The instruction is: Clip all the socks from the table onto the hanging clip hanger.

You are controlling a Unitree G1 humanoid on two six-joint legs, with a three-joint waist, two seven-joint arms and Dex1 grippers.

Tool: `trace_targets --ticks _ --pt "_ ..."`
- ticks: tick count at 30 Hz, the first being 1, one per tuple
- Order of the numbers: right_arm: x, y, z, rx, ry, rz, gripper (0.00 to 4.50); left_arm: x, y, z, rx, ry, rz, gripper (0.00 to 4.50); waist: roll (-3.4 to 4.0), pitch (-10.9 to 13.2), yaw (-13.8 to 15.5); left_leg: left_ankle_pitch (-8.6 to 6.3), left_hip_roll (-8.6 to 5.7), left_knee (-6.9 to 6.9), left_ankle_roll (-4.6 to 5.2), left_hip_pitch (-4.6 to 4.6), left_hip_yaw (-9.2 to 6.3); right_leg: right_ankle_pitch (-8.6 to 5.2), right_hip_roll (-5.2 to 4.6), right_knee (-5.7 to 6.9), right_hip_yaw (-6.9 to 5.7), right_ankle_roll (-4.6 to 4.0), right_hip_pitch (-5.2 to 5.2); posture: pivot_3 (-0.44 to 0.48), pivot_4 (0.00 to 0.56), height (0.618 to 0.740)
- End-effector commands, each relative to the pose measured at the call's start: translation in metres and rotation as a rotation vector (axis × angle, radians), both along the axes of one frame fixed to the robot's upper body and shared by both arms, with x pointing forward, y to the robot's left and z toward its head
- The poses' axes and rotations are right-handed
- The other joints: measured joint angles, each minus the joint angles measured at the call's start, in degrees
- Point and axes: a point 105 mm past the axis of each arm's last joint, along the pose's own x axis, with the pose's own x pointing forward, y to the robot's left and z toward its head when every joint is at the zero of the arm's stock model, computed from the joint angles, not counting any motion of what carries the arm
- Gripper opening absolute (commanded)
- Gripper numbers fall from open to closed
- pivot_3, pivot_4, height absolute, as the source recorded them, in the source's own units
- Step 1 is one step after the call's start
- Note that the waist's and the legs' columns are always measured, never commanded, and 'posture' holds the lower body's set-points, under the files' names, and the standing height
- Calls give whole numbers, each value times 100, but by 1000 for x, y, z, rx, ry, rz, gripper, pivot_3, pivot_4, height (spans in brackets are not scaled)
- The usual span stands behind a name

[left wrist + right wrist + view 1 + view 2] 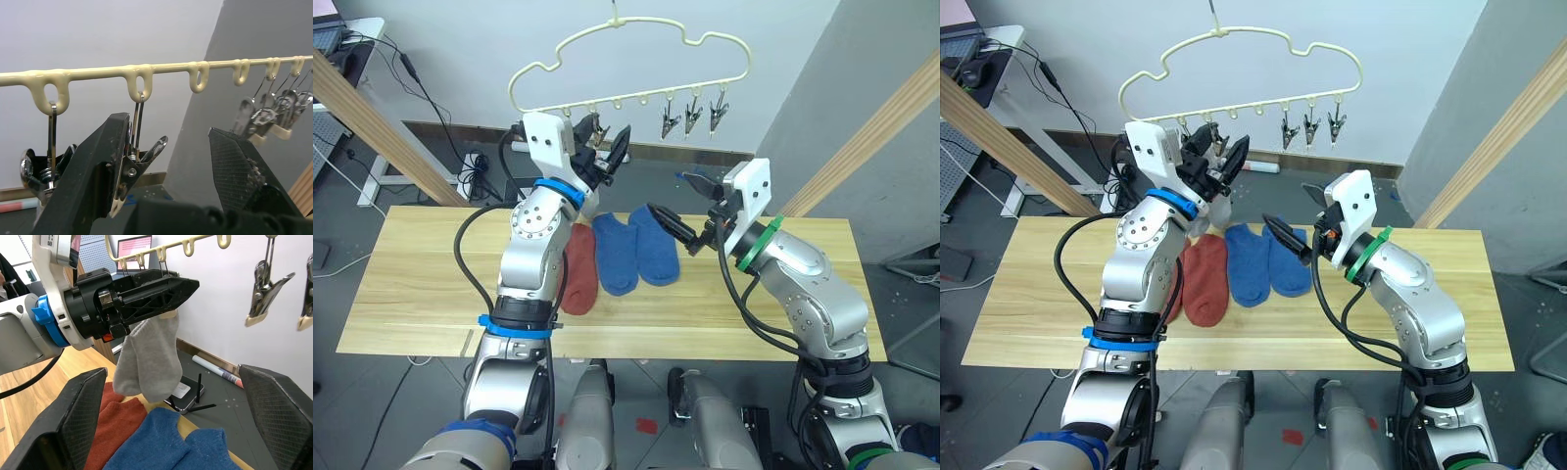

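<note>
Grey socks hang clipped on the clip hanger; my left fingers, spread open, straddle a clip. Red and blue socks lie mid-tabletop. Right fingers open, empty. Risk: I bump the hanger, freeing the grey ones.

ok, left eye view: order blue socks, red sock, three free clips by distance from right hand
1. Blue socks, on the table just to the left of the right hand.
2. Red sock, further left.
3. Free clips, up on the hanger; close to red sock's distance, hard to call.
</note>
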Motion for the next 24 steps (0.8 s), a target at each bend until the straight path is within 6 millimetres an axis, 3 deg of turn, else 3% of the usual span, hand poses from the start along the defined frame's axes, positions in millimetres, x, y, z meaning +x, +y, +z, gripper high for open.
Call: trace_targets --ticks 1,8,11,13,17,24 --pt "-10 2 17 31 -61 27 4500 -3 -1 12 18 -58 4 2336 0 0 0 0 0 0 0 0 0 0 0 1 0 0 0 129 399 740" --pt "-11 3 13 33 -44 30 4500 -3 0 12 15 -57 9 326 -1 2 1 0 0 3 0 0 0 0 0 3 0 0 0 132 400 740" --pt "-7 6 -1 -2 -1 19 4500 -2 1 14 12 -57 10 254 -1 2 1 0 0 3 0 0 0 0 0 4 0 0 0 132 400 740" --pt "0 8 -22 -94 40 -14 4500 -2 3 14 6 -52 12 254 -1 2 0 0 0 4 0 0 0 0 0 4 1 0 0 133 399 740" --pt "34 16 -73 -249 153 -137 4500 -1 12 11 -31 -6 9 254 0 3 -8 0 0 6 0 1 0 0 0 7 1 0 -1 143 396 740" --pt "80 34 -108 -282 253 -234 4500 -2 28 9 -108 68 3 254 0 7 -24 1 7 19 -1 2 -2 0 4 19 -2 0 -3 175 389 740"
